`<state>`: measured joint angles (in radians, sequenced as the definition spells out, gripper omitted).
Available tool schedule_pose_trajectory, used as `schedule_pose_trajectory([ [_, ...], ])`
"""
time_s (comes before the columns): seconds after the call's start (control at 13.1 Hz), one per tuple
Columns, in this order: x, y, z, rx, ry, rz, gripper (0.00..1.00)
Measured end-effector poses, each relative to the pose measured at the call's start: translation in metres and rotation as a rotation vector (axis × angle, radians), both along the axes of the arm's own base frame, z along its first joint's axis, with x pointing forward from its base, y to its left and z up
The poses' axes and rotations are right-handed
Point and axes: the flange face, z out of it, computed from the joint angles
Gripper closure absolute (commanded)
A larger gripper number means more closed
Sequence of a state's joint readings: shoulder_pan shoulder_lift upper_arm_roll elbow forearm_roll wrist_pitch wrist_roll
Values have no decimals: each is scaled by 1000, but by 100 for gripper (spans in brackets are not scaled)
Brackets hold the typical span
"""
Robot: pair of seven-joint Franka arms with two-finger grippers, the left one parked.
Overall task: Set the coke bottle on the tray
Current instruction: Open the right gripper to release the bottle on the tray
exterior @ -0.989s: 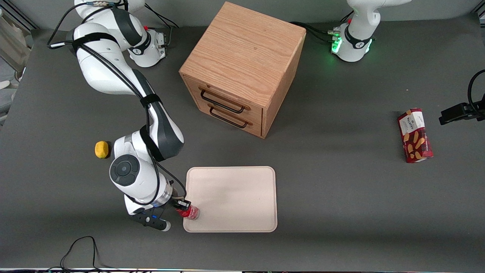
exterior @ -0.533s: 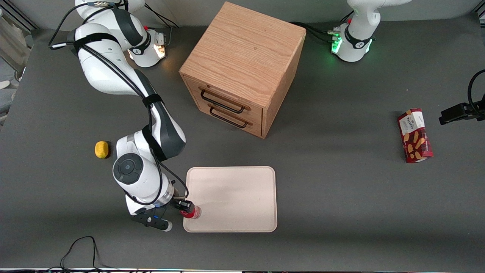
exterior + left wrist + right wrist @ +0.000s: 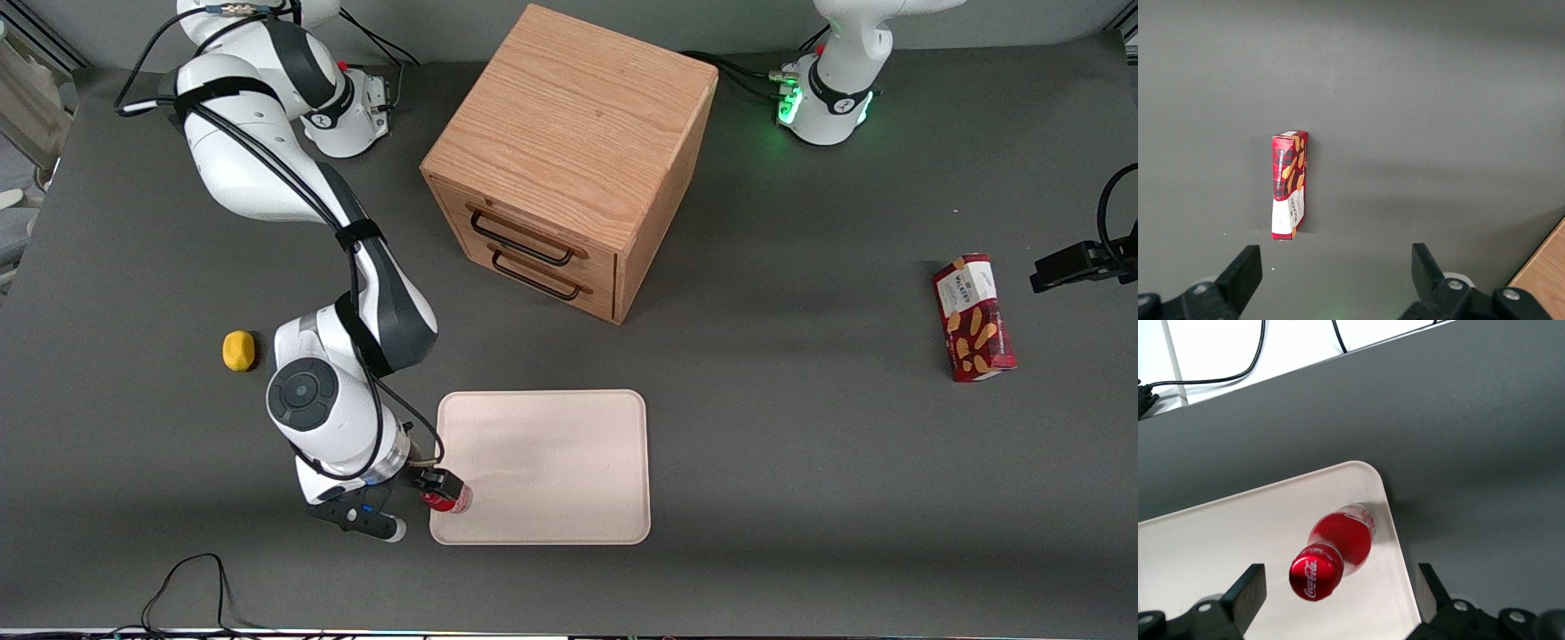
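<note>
Right wrist view: coke bottle (image 3: pixel 1338 550) on tray (image 3: pixel 1218 540), gripper (image 3: pixel 1338 607) spread

Even, bright overhead light; the cabinet (image 3: pixel 569 160) throws a soft shadow toward the parked arm's end. My gripper (image 3: pixel 1338 600) stands wide, its fingers blurred beside the sharp coke bottle (image 3: pixel 1338 547).

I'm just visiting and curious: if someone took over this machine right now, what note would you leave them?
Gripper: open, directly above the coke bottle, fingers spread clear of it.
Coke bottle: standing upright on the tray, in the corner nearest the working arm and the front camera.
Done: bottle is on the tray and released.
Left: lift the arm away without knocking the bottle.
</note>
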<state>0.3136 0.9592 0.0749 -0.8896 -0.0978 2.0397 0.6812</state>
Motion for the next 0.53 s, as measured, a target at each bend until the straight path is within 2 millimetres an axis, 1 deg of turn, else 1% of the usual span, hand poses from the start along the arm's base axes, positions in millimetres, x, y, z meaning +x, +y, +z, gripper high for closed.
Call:
schedule_pose_trajectory([
  [0.15, -1, 2, 0, -2, 2, 1, 0],
  [0.3, -6, 6, 0, -23, 30, 0, 0],
  [0.38, -8, 8, 4, -33, 46, 1, 0],
  [0.53, -14, 7, 23, -45, 69, 0, 0],
])
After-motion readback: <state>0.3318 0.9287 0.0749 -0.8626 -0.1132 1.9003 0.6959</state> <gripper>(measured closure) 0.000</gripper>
